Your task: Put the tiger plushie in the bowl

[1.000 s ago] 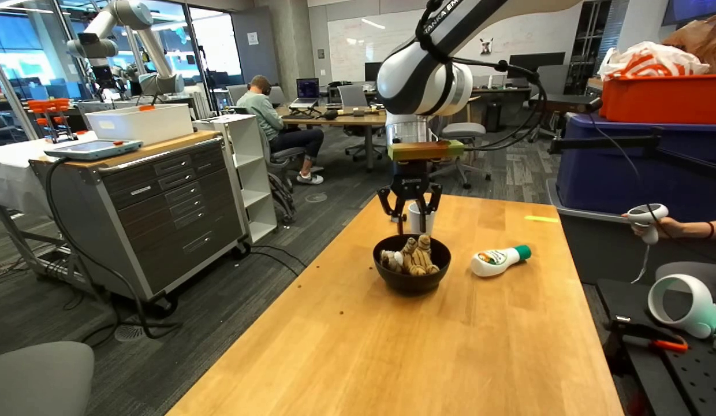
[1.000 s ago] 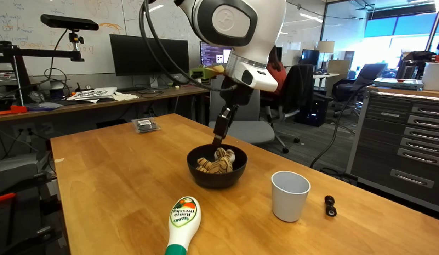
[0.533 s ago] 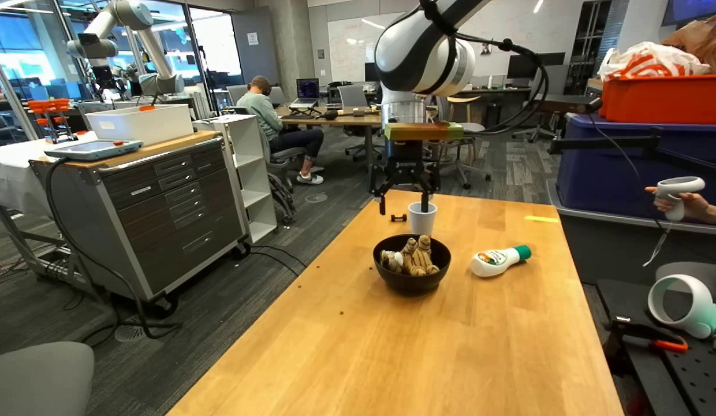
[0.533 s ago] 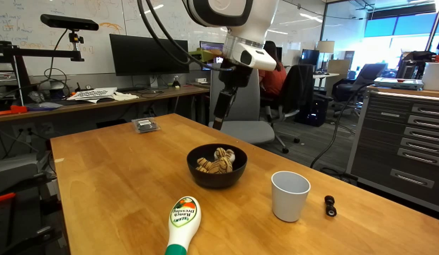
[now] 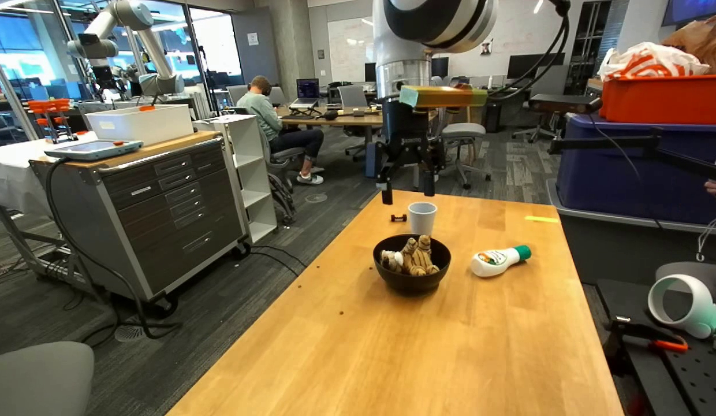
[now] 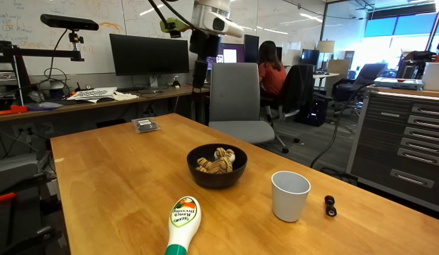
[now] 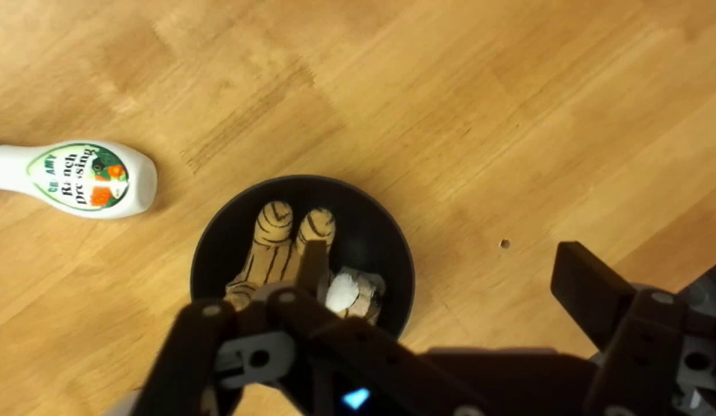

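The tiger plushie, tan with dark stripes and a white patch, lies inside the black bowl; both exterior views show the plushie (image 5: 417, 259) (image 6: 219, 164) and the bowl (image 5: 413, 284) (image 6: 216, 181). High above the table, apart from both, hangs my gripper (image 5: 408, 195), its jaws wide apart and holding nothing. In the wrist view, the gripper (image 7: 442, 248) has bare table between its fingertips. There the left finger covers part of the plushie (image 7: 271, 254) and the gripper body hides the lower side of the bowl (image 7: 358, 231).
A ranch dressing bottle (image 6: 184, 219) with a green cap lies beside the bowl. A white cup (image 6: 290, 196) and a small black part (image 6: 330, 205) are on the table too. Towards one edge lies a clear plastic package (image 6: 146, 125); a grey chair (image 6: 237, 95) stands behind.
The gripper has spread its jaws and risen up and away from the bowl. Plushie and bowl have stayed in place.
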`<state>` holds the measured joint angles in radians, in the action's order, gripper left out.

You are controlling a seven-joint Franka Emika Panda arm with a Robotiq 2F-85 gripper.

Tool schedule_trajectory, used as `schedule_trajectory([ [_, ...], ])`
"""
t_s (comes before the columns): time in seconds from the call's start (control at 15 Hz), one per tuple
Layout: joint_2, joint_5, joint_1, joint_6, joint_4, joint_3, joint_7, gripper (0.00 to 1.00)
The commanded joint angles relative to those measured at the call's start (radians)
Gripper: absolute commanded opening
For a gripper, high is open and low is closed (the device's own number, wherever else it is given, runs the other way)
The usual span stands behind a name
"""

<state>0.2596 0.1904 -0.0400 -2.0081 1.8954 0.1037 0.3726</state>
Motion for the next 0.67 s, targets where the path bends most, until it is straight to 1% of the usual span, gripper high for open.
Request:
schedule_trajectory([
  [0.0, -0.152, -0.077, 0.037, 0.022, 0.141, -0.038, -0.069, 1.00],
  [0.27, -0.269, -0.091, 0.058, 0.031, 0.258, -0.085, -0.172, 1.00],
  [0.47, -0.356, -0.121, 0.068, -0.006, 0.354, -0.109, -0.223, 1.00],
  [0.6, -0.412, -0.149, 0.069, -0.039, 0.418, -0.121, -0.233, 1.00],
])
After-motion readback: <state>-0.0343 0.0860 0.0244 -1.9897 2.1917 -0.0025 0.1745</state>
